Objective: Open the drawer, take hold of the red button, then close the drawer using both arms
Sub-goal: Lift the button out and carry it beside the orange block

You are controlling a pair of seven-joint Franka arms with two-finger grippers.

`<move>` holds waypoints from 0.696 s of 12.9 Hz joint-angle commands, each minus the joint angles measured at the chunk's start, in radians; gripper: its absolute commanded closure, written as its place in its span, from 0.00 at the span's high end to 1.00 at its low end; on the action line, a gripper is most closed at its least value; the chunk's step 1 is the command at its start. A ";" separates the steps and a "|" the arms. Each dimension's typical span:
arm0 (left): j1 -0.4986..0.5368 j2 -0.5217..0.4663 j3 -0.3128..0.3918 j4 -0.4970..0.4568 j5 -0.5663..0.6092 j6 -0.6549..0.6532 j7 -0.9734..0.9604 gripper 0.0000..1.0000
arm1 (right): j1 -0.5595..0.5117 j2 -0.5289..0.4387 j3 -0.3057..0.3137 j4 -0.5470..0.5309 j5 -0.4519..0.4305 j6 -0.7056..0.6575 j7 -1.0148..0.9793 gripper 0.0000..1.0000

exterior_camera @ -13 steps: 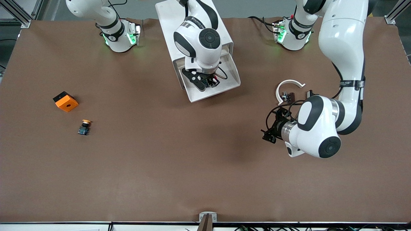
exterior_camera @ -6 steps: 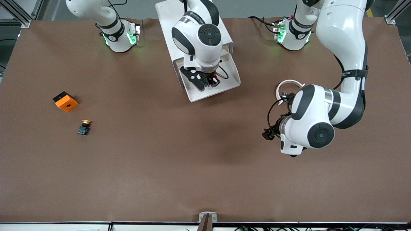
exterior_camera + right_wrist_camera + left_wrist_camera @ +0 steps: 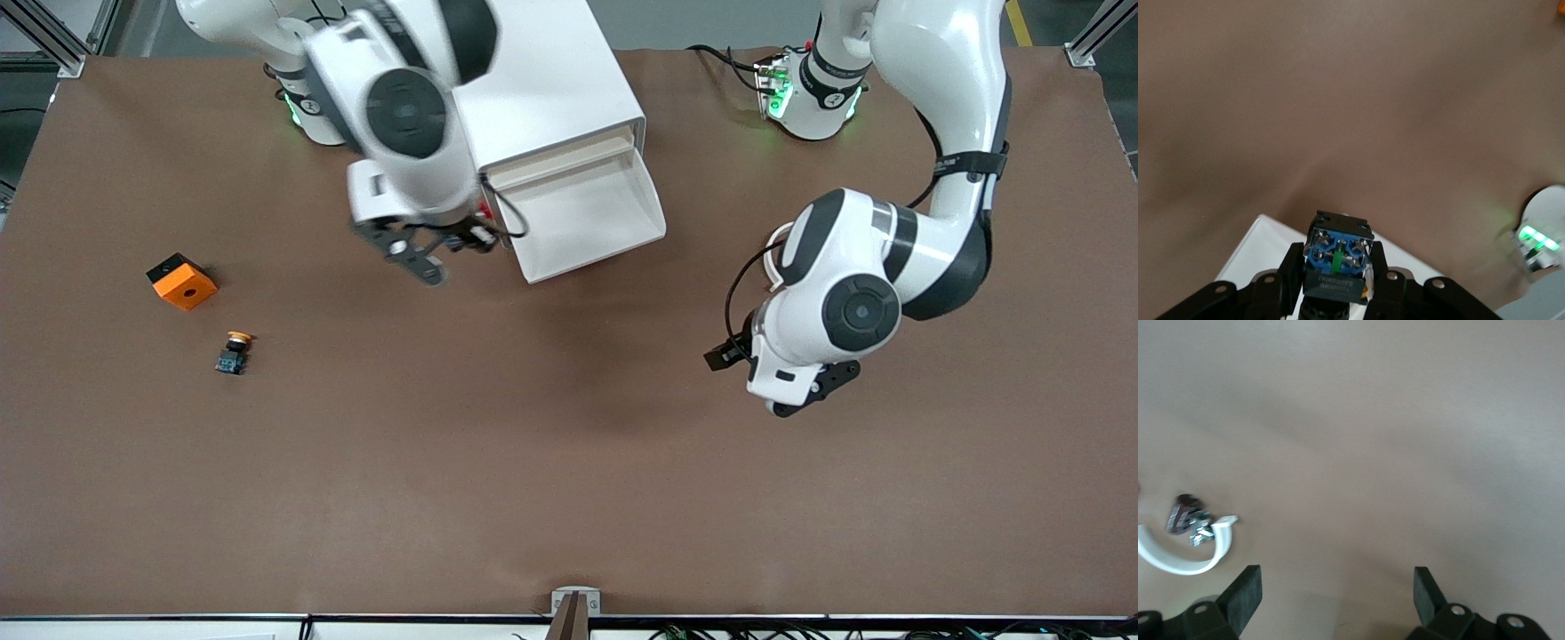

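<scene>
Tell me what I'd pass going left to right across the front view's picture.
Orange cube → yellow-capped button → right claw shut on the red button → open drawer → left claw, open, over bare table.

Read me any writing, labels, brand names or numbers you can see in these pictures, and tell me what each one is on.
Nothing here reads clearly.
Dark label on the button held in the right gripper: pale lettering, too blurred to read.
Left arm's black band: marking too small to read.
The drawer, the cabinet: no text.
</scene>
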 commanded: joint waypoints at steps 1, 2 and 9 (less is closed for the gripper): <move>-0.006 -0.131 -0.067 -0.249 0.023 0.176 0.010 1.00 | -0.176 -0.032 0.019 -0.014 0.010 -0.037 -0.340 0.24; -0.007 -0.131 -0.098 -0.281 0.023 0.221 0.010 1.00 | -0.228 -0.030 0.017 -0.019 -0.002 -0.036 -0.479 0.24; -0.150 -0.103 -0.141 -0.315 0.020 0.249 -0.074 1.00 | -0.408 -0.018 0.017 -0.216 -0.128 0.312 -0.902 0.24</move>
